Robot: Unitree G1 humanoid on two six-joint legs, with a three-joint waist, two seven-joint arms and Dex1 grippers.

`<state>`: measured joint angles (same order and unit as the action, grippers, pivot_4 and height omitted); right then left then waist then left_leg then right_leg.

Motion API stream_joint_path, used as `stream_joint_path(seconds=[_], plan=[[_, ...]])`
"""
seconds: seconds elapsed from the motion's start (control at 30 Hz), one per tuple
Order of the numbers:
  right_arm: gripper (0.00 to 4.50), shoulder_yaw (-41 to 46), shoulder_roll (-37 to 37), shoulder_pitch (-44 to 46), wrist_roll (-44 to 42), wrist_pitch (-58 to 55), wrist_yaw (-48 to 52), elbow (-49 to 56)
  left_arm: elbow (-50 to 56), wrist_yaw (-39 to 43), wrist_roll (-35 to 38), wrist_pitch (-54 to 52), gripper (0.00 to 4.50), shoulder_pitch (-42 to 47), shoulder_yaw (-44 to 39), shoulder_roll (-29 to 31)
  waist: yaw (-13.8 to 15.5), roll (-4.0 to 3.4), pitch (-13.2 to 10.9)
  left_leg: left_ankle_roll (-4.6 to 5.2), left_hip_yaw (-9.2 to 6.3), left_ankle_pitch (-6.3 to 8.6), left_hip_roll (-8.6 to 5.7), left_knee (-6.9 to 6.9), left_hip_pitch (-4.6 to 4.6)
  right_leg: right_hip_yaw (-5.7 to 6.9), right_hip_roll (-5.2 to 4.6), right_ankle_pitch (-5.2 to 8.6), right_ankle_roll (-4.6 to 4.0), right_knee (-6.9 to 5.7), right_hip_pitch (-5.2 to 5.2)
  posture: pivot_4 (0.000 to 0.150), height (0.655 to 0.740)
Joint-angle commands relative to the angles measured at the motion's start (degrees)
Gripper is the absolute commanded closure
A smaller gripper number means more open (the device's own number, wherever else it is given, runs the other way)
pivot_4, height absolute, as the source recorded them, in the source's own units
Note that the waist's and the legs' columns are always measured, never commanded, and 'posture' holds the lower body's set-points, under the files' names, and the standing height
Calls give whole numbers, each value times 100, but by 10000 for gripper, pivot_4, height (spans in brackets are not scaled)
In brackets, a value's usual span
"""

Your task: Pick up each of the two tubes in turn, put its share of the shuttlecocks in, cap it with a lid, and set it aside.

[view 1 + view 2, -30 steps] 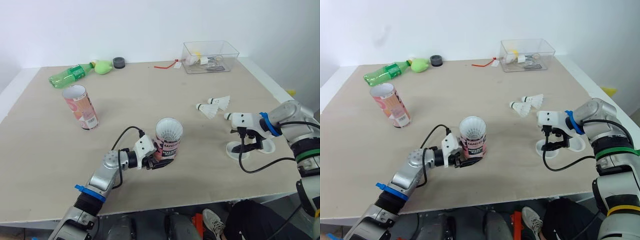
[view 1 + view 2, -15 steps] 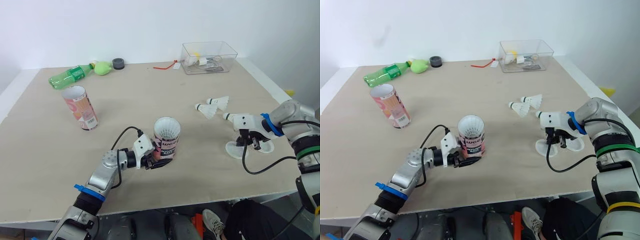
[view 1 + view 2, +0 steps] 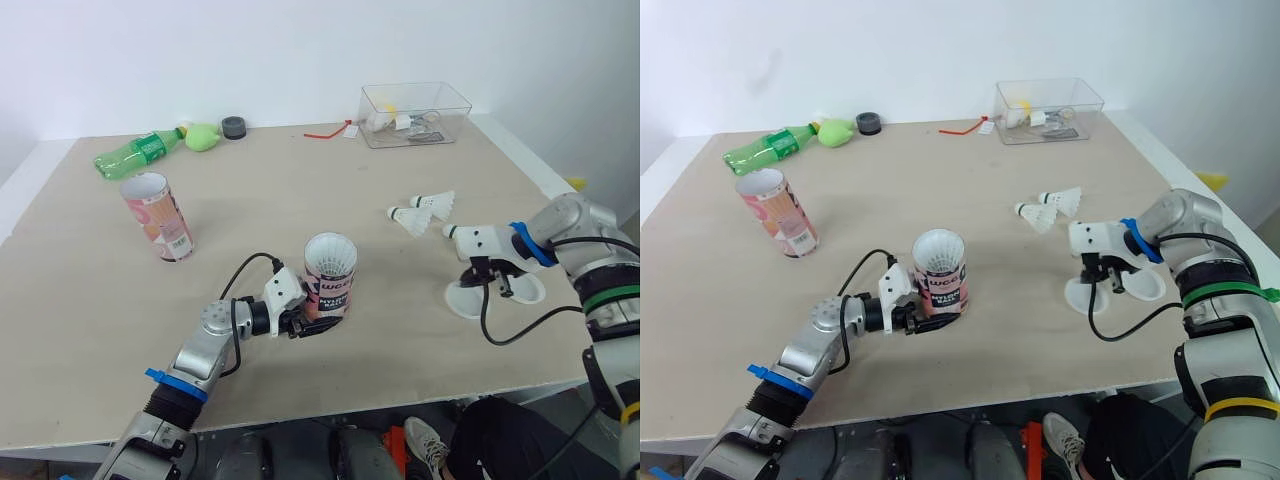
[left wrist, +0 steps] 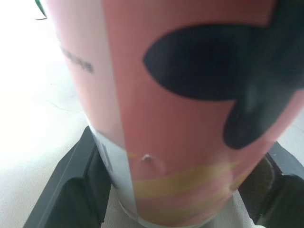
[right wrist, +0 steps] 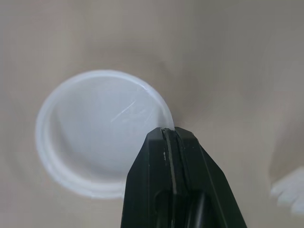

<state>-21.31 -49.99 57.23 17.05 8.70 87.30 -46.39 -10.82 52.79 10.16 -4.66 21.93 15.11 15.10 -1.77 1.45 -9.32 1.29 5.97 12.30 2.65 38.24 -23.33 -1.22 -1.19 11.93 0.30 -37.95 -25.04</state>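
In the middle of the table stands a pink tube [image 3: 329, 285] holding white shuttlecocks, and my left gripper [image 3: 312, 322] is shut around its base. In the left wrist view its fingers [image 4: 71, 185] flank the tube [image 4: 190, 104]. A second pink tube [image 3: 157, 215], open on top, stands at the left. Three loose shuttlecocks [image 3: 421, 212] lie to the right of the centre. My right gripper [image 5: 169, 134] is shut on the rim of a white lid [image 5: 102, 137], just above the table at the right [image 3: 467, 298].
Another white lid [image 3: 527, 290] lies beside the held one, partly behind my right gripper. Along the back edge are a clear plastic box [image 3: 415, 113], a green bottle [image 3: 135, 153], a green object [image 3: 205, 133] and a black cap [image 3: 235, 126].
My right gripper stood open over the lids and has shut on the rim of the nearer lid. The left gripper and its tube have not moved.
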Motion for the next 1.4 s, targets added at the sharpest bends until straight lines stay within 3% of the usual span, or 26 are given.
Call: stream_joint_path(seconds=[0.03,0.3,0.67,0.93,1.4], plan=[[43853,351,-99,495,-388,285,259,496,-315,-90,-51,63,15093,44,-133,40,0,-6,-3,0,0,0,0,-1,0,0,0,0,0,0,-1,1500,7400],[43853,143,-96,1302,-1027,672,520,873,-1077,-29,-143,353,15093,443,-114,-145,15,-6,-3,0,2,0,-4,-4,-3,2,-7,1,-1,0,-5,1500,7400],[43853,-1003,371,3012,-2667,637,520,1102,-2022,99,-308,769,15093,1027,-55,-397,49,-6,-2,0,10,0,-4,-16,-3,4,-16,3,-6,1,-11,1500,7400],[43853,-1624,781,3216,-3047,856,520,1162,-1858,440,-137,366,15093,1020,-48,-480,61,-7,-2,-1,14,1,-11,-16,-20,10,-34,3,-3,12,-17,1500,7400],[43853,-1705,1442,3317,-2905,1103,520,813,-1457,595,-219,-161,15093,849,8,-421,61,-8,-2,-8,-17,29,-11,-27,-43,24,-21,8,-16,12,-25,1500,7400]])
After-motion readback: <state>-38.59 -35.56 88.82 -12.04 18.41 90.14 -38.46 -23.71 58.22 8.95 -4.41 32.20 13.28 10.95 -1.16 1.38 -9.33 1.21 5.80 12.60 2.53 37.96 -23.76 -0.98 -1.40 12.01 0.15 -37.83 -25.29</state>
